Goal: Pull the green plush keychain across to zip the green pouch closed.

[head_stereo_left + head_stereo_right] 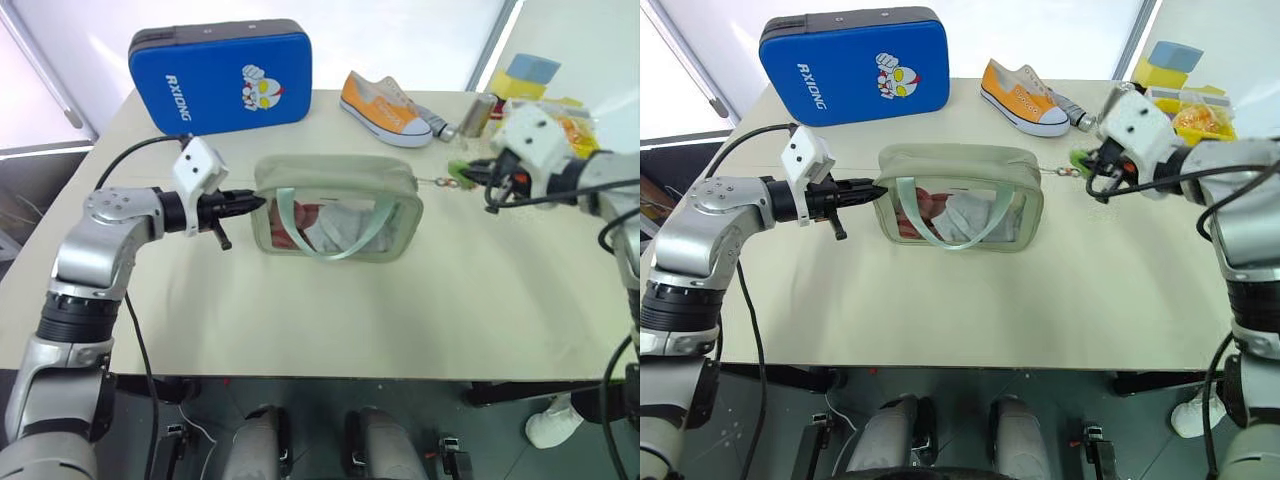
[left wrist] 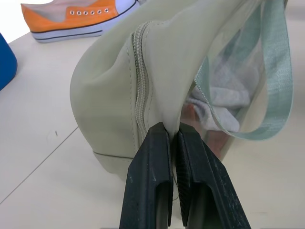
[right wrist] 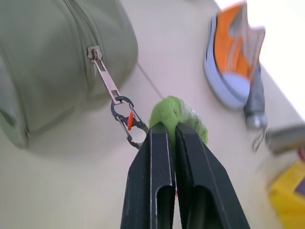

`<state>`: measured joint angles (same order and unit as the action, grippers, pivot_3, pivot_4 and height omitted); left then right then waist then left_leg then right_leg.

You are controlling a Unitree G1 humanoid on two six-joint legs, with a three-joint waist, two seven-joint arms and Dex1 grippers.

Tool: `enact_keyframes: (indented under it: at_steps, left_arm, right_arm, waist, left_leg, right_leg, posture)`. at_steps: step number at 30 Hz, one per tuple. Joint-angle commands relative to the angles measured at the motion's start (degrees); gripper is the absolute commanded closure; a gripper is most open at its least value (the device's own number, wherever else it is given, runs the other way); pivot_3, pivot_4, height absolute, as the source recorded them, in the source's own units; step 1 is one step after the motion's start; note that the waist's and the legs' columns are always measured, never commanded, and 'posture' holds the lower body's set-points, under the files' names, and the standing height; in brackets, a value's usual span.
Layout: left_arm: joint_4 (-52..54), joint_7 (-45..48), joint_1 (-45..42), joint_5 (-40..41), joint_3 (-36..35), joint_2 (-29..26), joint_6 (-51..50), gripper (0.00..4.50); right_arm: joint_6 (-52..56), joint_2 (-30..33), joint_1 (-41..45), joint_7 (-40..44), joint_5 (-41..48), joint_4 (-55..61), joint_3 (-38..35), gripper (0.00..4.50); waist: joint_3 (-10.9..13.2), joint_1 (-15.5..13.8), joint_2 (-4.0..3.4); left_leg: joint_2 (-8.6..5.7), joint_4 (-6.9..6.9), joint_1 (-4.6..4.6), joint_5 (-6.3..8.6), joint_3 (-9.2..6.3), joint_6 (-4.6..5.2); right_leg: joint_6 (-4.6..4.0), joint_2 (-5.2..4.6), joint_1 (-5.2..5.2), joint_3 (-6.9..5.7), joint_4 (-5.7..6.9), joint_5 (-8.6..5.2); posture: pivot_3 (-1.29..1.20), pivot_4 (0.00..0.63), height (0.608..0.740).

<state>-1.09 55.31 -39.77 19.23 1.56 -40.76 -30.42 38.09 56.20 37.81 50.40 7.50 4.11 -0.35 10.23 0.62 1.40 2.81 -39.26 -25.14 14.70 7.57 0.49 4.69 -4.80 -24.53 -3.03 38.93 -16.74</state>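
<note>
- The keychain (image 3: 178,117), a lime-green fuzzy charm, hung just off the pouch's (image 1: 335,205) right end, clamped between the right gripper's (image 3: 172,131) fingers.
- The right wrist view showed what the head views could not: a metal pull and small carabiner with an orange tab linking charm to slider, the slider at the pouch's end.
- The pouch stood mid-bench (image 1: 300,320), sage fabric, clear window, mint strap (image 1: 330,225).
- The left wrist view showed the left gripper's (image 2: 174,136) fingers pinched on the pouch's opposite end beside the zipper.
- Behind lay a blue case (image 1: 225,75) and an orange shoe (image 1: 385,107).
</note>
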Motion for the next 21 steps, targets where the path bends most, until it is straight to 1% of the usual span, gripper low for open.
enact_keyframes:
  at_steps: [1,7,11,13,21]
  left_arm:
    - [0.58,0.50,-0.74,-0.40,-0.02,-0.26,0.65,4.50]
    - [1.79,0.41,0.15,-0.35,-0.73,-0.76,-0.02,4.50]
    - [2.66,0.07,0.64,-0.16,-1.18,-0.96,-0.70,4.50]
    - [2.90,-0.08,0.84,-0.14,-1.33,-1.04,-0.80,4.50]
    - [3.70,-0.87,1.29,0.20,-1.55,-1.04,-1.31,4.50]
  right_arm:
    - [-1.44,-0.25,-2.34,-3.02,-1.62,-1.40,-1.90,4.41]
    - [-1.59,-6.64,-6.15,-6.77,-0.87,-3.03,-0.53,4.41]
    - [-2.17,-10.21,-6.08,-8.52,-1.10,-4.90,0.31,4.41]
    - [-1.10,-12.18,-6.46,-8.92,-0.46,-3.82,1.17,4.41]
    - [-3.50,-14.33,-8.63,-7.86,-1.47,-0.61,5.56,4.41]
  waist:
    - [0.00,0.00,0.00]
    - [-0.01,-0.01,0.03]
    - [-0.02,0.01,0.03]
    - [-0.02,0.07,0.03]
    - [-0.02,0.09,0.03]
  left_leg:
    - [0.01,0.00,0.00,0.00,-0.01,0.00]
    - [0.00,0.00,0.03,-0.01,-0.01,-0.01]
    - [0.00,0.00,0.02,-0.01,0.00,-0.01]
    - [0.00,0.00,0.03,-0.01,-0.02,-0.01]
    - [0.01,0.00,0.04,0.00,-0.02,-0.01]
  right_leg:
    - [0.00,0.01,0.00,0.00,0.00,0.00]
    - [0.00,0.02,0.05,0.00,-0.01,0.00]
    - [0.00,0.01,0.05,0.00,-0.01,0.00]
    - [0.00,0.03,0.05,0.00,-0.01,0.00]
    - [0.00,0.03,0.05,0.00,-0.01,0.00]
  posture:
    - [0.00,0.150,0.740]
    - [0.00,0.150,0.740]
    - [0.00,0.150,0.740]
    - [0.00,0.150,0.740]
    - [0.00,0.150,0.740]
